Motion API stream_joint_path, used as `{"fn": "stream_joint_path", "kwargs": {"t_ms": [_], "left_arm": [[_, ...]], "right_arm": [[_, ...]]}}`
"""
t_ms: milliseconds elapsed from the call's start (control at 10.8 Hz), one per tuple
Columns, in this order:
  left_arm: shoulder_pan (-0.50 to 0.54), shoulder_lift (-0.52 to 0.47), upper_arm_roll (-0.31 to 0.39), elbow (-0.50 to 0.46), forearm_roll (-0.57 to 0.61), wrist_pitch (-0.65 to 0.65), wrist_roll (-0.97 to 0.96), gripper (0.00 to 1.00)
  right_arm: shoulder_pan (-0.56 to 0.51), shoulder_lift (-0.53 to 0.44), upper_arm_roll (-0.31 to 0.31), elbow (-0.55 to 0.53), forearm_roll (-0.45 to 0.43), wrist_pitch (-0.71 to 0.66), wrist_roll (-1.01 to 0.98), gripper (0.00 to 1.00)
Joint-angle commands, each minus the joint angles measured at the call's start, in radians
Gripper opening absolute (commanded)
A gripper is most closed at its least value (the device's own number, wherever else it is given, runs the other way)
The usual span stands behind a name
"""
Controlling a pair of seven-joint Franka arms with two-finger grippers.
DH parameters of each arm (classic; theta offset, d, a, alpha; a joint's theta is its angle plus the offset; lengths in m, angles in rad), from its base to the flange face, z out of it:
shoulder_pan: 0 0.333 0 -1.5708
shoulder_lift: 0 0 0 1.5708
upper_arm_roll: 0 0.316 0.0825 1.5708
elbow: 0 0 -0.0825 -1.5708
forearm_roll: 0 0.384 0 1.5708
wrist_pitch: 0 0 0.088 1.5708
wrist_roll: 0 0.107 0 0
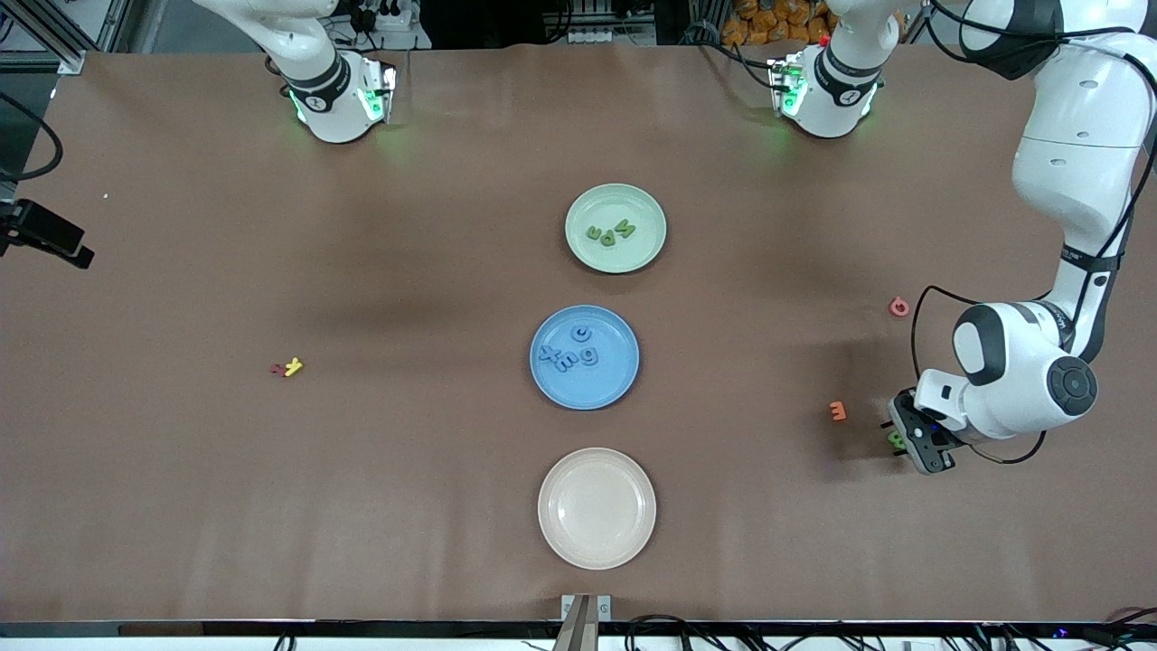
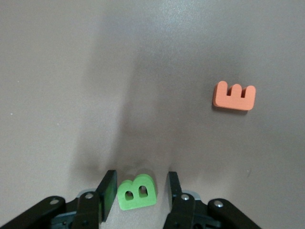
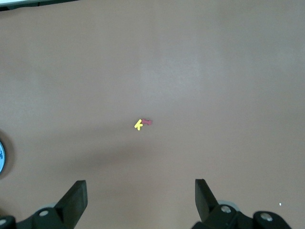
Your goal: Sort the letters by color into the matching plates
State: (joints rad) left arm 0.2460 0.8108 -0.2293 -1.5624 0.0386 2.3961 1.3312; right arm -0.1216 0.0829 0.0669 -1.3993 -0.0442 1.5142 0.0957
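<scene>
On the brown table (image 1: 271, 506), the left gripper (image 2: 140, 192) is straddling a green letter B (image 2: 137, 194) near an orange E (image 2: 234, 95), fingers not yet touching. Light, soft foam; pinching its flat sides looks best. The right gripper (image 3: 140, 198) is waiting, spread wide, over bare tabletop.
</scene>
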Motion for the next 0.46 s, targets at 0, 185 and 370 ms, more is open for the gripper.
{"fn": "stream_joint_path", "kwargs": {"t_ms": [0,185,370], "left_arm": [[-0.007,0.013,0.021,0.021,0.027,-0.017,0.023,0.50],[-0.008,0.013,0.022,0.021,0.027,-0.017,0.026,0.36],[-0.008,0.013,0.022,0.021,0.026,-0.017,0.028,0.14]], "right_arm": [[0.019,-0.012,-0.013,-0.038,0.004,0.038,0.021,1.00],[0.052,-0.014,-0.053,-0.035,0.003,0.041,0.021,1.00],[0.057,-0.011,-0.064,-0.035,0.004,0.053,0.021,1.00]]}}
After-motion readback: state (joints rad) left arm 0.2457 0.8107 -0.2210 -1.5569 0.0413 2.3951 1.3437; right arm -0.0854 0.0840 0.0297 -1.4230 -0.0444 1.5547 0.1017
